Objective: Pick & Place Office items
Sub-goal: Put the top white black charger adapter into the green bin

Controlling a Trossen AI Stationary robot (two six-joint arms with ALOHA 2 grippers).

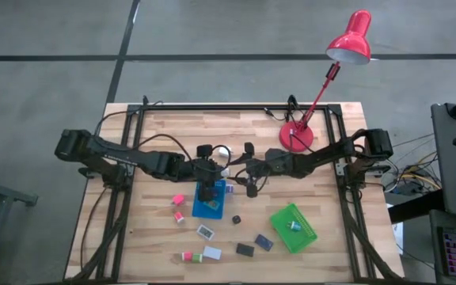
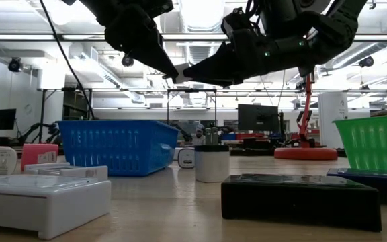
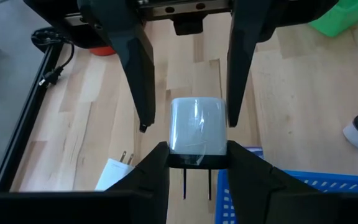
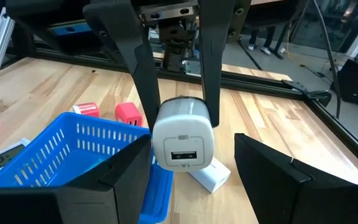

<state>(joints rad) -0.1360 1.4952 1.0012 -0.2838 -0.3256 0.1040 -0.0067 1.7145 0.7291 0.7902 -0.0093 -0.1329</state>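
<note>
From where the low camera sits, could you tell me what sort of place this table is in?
It looks like a robotics lab or workshop. Ceiling strip lights run over an open room, a dark monitor stands on a bench behind, and the wooden table sits on a concrete floor with a red desk lamp.

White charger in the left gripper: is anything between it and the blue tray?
Nothing visible. The left gripper holds the white charger well above the height of the blue tray, off its far right corner. The right gripper is open, with a finger on each side of the charger, not underneath.
</note>
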